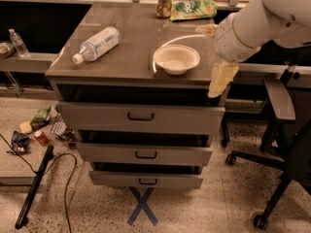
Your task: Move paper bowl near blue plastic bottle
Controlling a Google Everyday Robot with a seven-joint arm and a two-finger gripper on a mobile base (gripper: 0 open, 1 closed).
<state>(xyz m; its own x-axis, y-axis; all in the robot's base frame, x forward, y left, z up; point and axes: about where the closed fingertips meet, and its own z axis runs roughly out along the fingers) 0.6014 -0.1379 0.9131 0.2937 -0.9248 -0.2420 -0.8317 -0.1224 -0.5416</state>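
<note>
The white paper bowl [176, 58] sits upright on the grey cabinet top [121, 67], near its front right. The blue plastic bottle [97, 44], clear with a white cap and pale blue label, lies on its side at the front left, about a bowl's width from the bowl. My gripper [213, 53] is at the cabinet's right edge, just right of the bowl. One cream finger [221, 79] hangs down past the cabinet's front corner and the other [206, 29] lies over the top behind the bowl. The fingers stand apart and hold nothing.
A drink can [164, 1] and a green snack bag [194, 8] stand at the back of the top. Three drawers [141, 118] stick out below. An office chair [282, 101] is at the right. A small water bottle [18, 42] and floor litter [41, 127] are at the left.
</note>
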